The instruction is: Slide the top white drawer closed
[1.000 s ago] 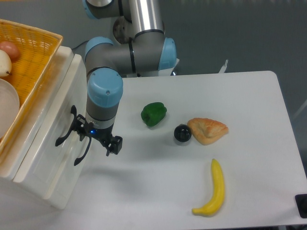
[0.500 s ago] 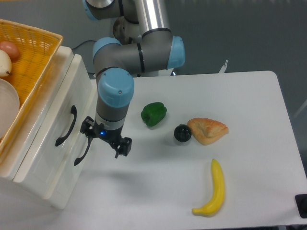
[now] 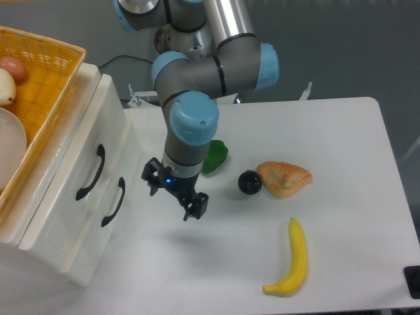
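- Lying nearest the camera at lower right, a banana (image 3: 293, 260) rests on the table (image 3: 348, 144).
- At lower left stands the cabinet (image 3: 59, 236), with the lower drawer (image 3: 85, 223) and its black handle (image 3: 113, 202).
- Just above it sits the top drawer (image 3: 88, 141), its front flush with the cabinet and its own handle (image 3: 91, 172) free of any contact.
- At centre the gripper (image 3: 176, 195) hangs over bare table, well apart from both handles; its fingers are spread, holding nothing.
- Right of it lie a black ball (image 3: 250, 182) and a pastry (image 3: 283, 178), touching or nearly so.
- A green pepper (image 3: 216, 155) sits partly behind the arm (image 3: 197, 92).
- A wicker basket (image 3: 36, 92) fills the upper left, on top of the cabinet.
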